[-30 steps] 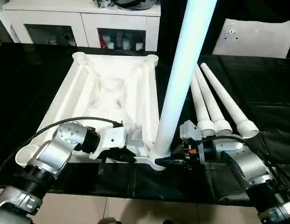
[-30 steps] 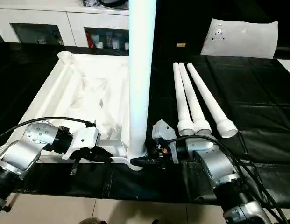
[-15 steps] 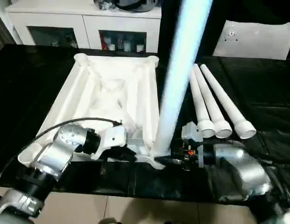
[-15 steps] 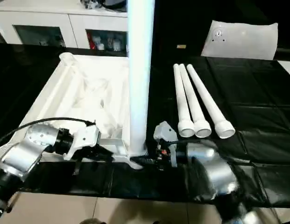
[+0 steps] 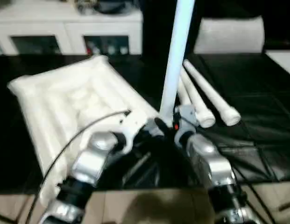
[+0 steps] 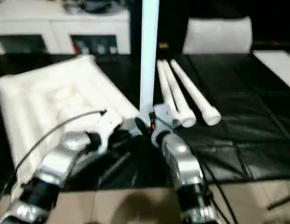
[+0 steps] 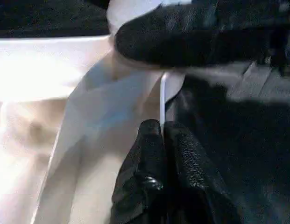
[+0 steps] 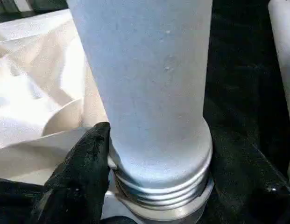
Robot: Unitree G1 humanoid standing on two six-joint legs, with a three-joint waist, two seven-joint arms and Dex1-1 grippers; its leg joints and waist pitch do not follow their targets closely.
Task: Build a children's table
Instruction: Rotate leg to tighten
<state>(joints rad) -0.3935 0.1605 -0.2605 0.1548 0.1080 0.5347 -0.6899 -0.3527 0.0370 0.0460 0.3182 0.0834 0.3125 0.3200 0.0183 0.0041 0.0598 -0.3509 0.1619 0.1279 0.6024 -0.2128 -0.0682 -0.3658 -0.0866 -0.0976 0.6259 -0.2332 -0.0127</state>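
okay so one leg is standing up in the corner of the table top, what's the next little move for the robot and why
Probably keep twisting the upright leg further into its corner socket. In the right wrist view, screw threads still show at the leg's base, so it seems not fully seated. The right gripper has a finger against that base, while the left gripper is shut at the table top rim. Three legs wait on the black surface.

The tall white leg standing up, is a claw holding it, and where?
Yes. The right claw holds the upright leg at its thick bottom end, just above the threads, at the tabletop's corner.
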